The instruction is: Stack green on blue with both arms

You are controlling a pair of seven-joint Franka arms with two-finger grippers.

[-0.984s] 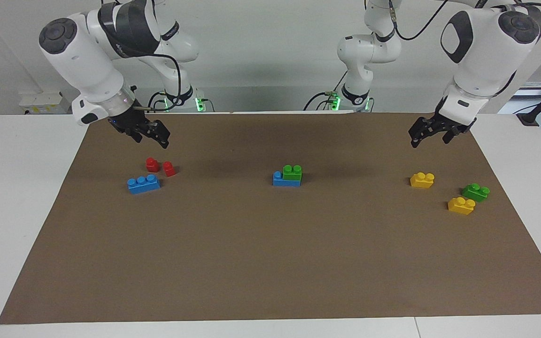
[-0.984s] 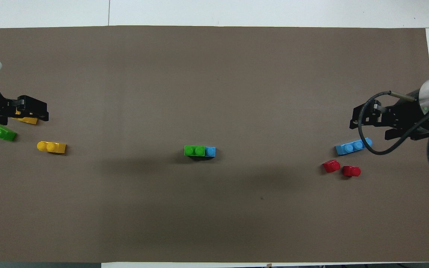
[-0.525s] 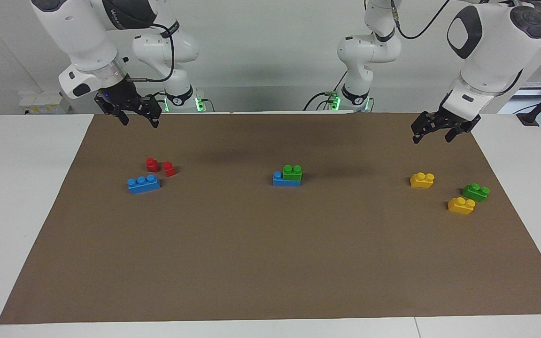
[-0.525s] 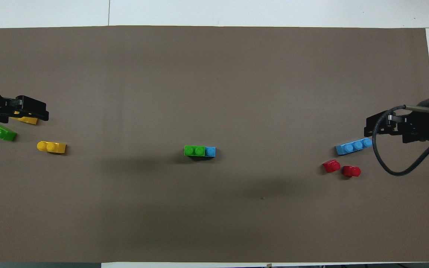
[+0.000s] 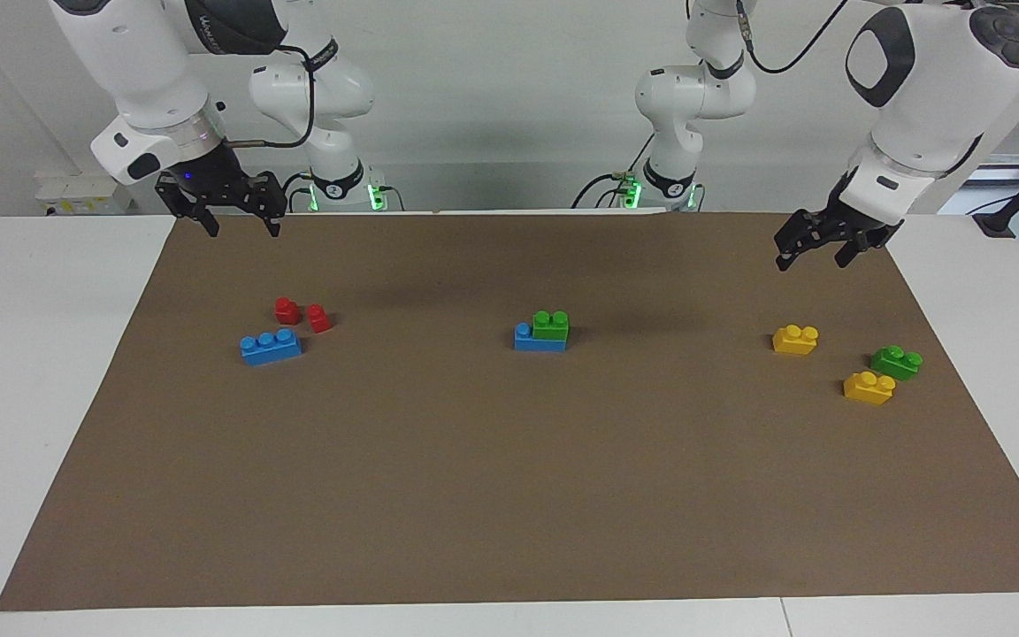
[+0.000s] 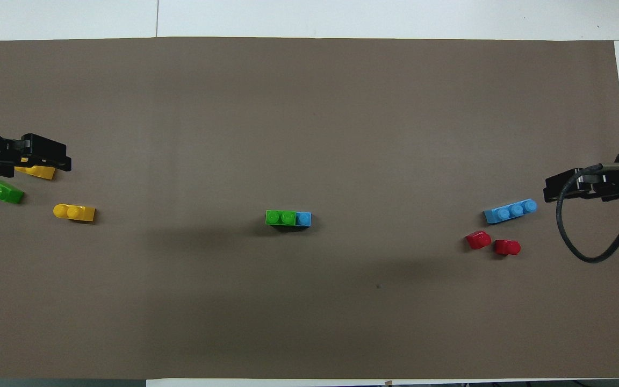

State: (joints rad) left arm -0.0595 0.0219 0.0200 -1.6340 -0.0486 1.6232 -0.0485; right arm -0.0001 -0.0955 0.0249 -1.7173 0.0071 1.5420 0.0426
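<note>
Up at the robots' edge of the brown mat [image 5: 509, 495], the right gripper [image 5: 240, 227] hangs spread and empty, and the left gripper [image 5: 815, 252] is likewise spread and empty over its own end. Mid-bench, the green [image 5: 551, 326] sits stacked on the blue [image 5: 529, 340], covering all but one stud.

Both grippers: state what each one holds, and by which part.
Nothing is held. The left gripper and the right gripper hang empty, jaws open, above the mat's ends. The green brick sits untouched on the blue brick.
</note>
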